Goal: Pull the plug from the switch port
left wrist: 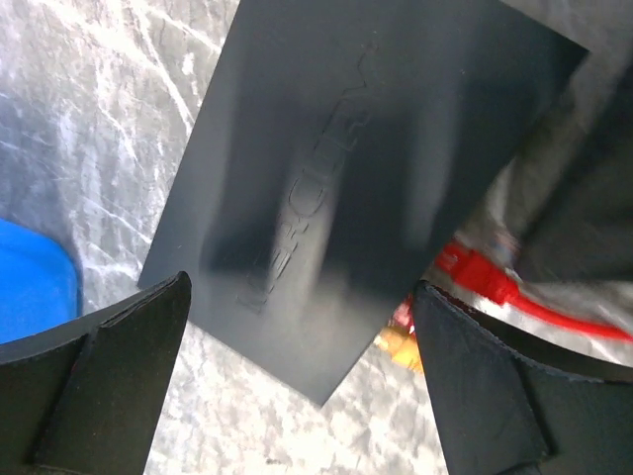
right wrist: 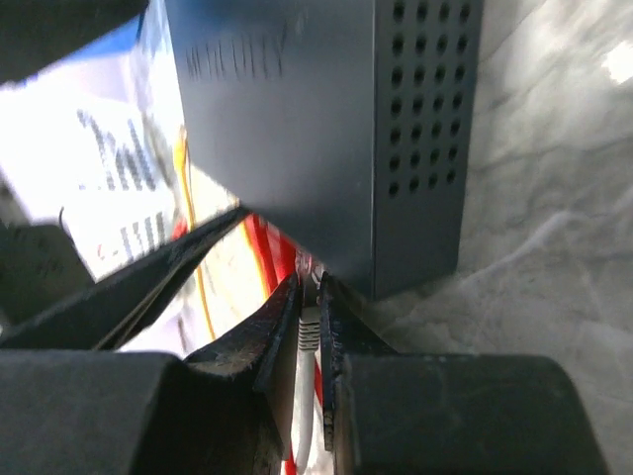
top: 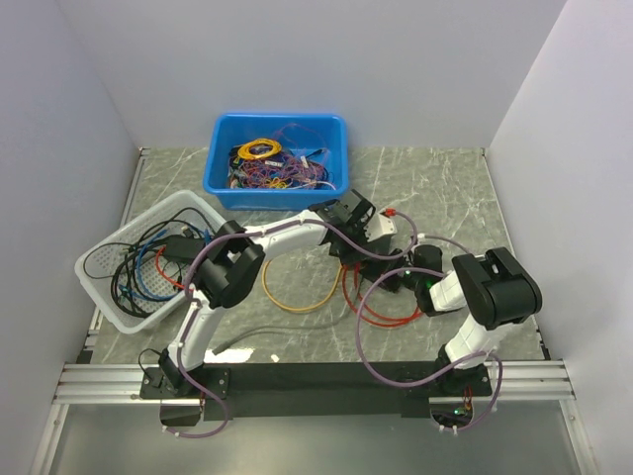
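Top external view, from your left: a white slatted plastic basket (top: 129, 227) holds dark cables, and a blue plastic bin (top: 257, 199) of coloured wires sits behind it. Mid-table, your left gripper (left wrist: 297, 381) hovers with its fingers spread wide over the thin matte-black switch box (left wrist: 366, 148), holding nothing. Further right, your right gripper (right wrist: 309, 297) is pinched on a pale grey plug (right wrist: 309, 332) at the switch's edge, beside a red cable (left wrist: 495, 285).
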